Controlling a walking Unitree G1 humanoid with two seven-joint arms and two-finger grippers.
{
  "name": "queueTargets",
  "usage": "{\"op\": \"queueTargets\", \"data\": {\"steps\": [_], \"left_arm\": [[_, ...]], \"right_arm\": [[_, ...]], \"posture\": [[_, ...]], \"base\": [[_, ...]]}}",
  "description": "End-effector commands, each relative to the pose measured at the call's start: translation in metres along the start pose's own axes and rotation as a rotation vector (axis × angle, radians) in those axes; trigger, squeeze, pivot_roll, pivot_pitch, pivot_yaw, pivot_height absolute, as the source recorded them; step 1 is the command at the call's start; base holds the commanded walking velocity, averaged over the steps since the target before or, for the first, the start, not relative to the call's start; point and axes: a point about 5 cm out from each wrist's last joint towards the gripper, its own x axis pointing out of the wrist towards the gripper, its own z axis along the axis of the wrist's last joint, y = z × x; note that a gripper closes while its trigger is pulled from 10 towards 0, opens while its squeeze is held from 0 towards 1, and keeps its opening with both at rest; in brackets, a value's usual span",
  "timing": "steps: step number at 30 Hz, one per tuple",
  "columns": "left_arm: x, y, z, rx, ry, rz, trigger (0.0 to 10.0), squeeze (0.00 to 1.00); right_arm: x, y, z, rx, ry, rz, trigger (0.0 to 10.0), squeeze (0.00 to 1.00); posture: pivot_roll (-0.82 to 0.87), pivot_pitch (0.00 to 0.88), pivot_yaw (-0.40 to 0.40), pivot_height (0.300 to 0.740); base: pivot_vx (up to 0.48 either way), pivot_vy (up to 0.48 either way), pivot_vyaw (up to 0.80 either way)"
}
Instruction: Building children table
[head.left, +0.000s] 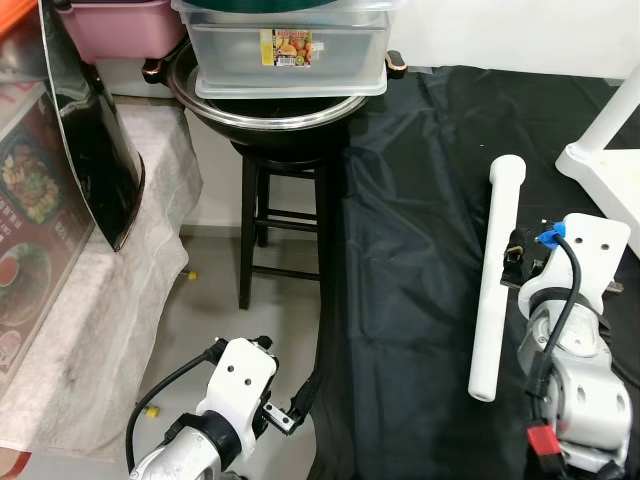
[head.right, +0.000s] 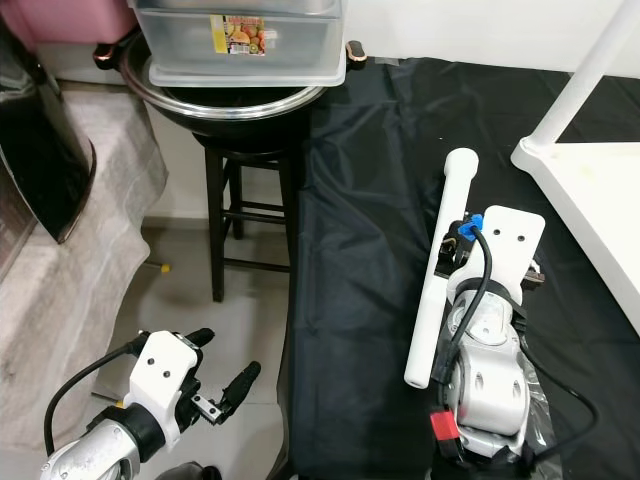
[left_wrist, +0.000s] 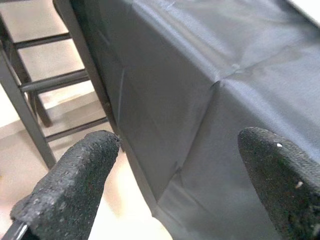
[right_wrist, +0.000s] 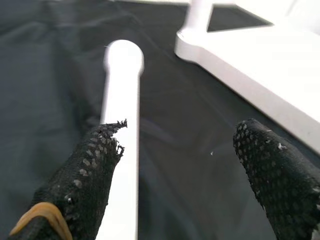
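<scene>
A loose white table leg (head.left: 497, 275) lies lengthwise on the black cloth (head.left: 420, 200). To its right, the white children's table top (head.right: 590, 190) lies upside down, with one white leg (head.right: 592, 68) standing up from its corner. My right gripper (right_wrist: 182, 145) hovers open just over the cloth. The loose leg (right_wrist: 121, 100) runs along its left finger (right_wrist: 85, 185), and the table top corner (right_wrist: 240, 55) is ahead of it. My left gripper (head.right: 225, 358) hangs at about table height over the floor, open and holding nothing, beside the cloth's draped edge (left_wrist: 200, 100).
A black stool (head.left: 265, 230) beside the cloth carries a large metal bowl (head.left: 270, 110) with a clear plastic box (head.left: 290, 50) on it. A pink basin (head.left: 115, 25) sits behind. On the left stand a cloth-covered unit (head.left: 120, 280) and a leaning black panel (head.left: 95, 140). Small yellow pieces (head.left: 152, 410) lie on the floor.
</scene>
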Motion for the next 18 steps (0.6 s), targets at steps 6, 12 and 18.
{"op": "queueTargets", "data": {"steps": [6, 12, 18], "left_arm": [[-0.002, -0.004, -0.004, -0.017, 0.021, -0.014, 10.0, 0.00], [-0.001, -0.005, -0.005, -0.017, 0.019, -0.012, 10.0, 0.00], [-0.001, -0.005, -0.005, -0.019, 0.020, -0.009, 10.0, 0.00]], "right_arm": [[0.020, -0.001, -0.003, 0.100, 0.078, -0.041, 10.0, 0.00], [0.030, 0.025, -0.009, 0.185, 0.172, 0.025, 10.0, 0.00], [0.037, 0.050, 0.001, 0.229, 0.222, 0.069, 10.0, 0.00]], "posture": [[0.09, 0.191, -0.074, 0.740], [0.10, 0.191, -0.082, 0.740], [0.09, 0.190, -0.085, 0.740]], "base": [[0.000, 0.000, 0.00], [0.000, 0.000, 0.00], [0.000, 0.000, 0.00]]}}
